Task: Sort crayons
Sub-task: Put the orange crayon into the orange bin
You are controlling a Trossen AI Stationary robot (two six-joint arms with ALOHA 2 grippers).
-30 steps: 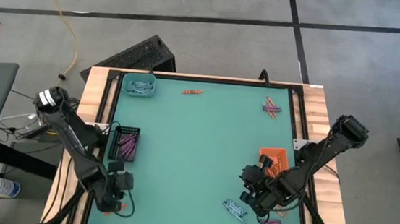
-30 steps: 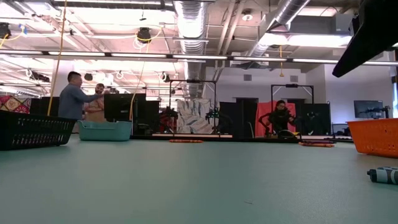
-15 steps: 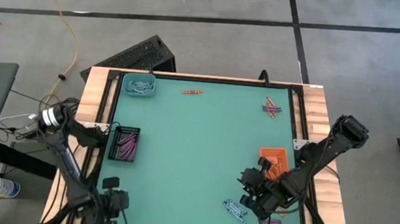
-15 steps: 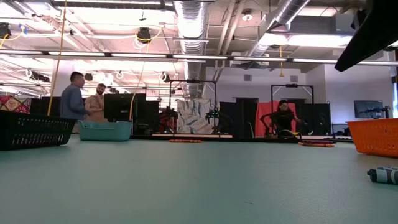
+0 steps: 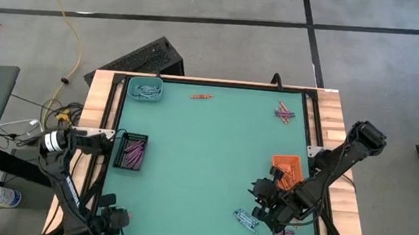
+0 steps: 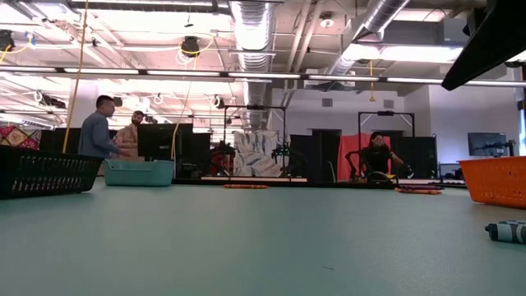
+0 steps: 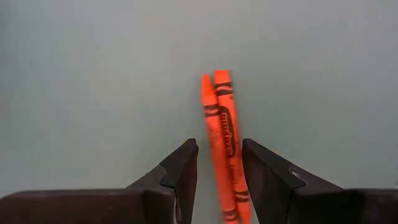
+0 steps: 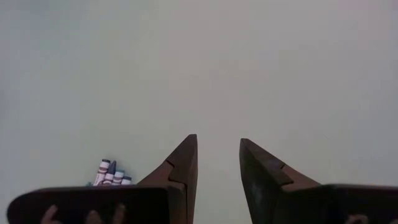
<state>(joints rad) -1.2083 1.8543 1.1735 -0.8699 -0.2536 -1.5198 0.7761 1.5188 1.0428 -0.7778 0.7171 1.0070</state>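
Observation:
Two orange-red crayons (image 7: 224,143) lie side by side on the green table, near its near left corner. My left gripper (image 5: 113,225) hangs over them, pointing steeply down and open, one finger on either side of their near ends; I see no touch. My right gripper (image 5: 261,200) stands open near the table's right side with nothing between its fingers. A small bunch of pale blue-grey crayons (image 5: 246,220) lies on the table just beside it, also seen in the right wrist view as crayons (image 8: 112,174).
A black tray (image 5: 131,151) with purple crayons stands at the left. A teal tray (image 5: 146,90) is at the far left, an orange tray (image 5: 287,170) at the right. Loose crayons (image 5: 201,96) lie at the far edge, more crayons (image 5: 284,113) at the far right. People stand in the room behind.
My left gripper has gone toward the table's near edge, close to the near left corner, and has tipped to point more steeply down. Its finger gap is unchanged.

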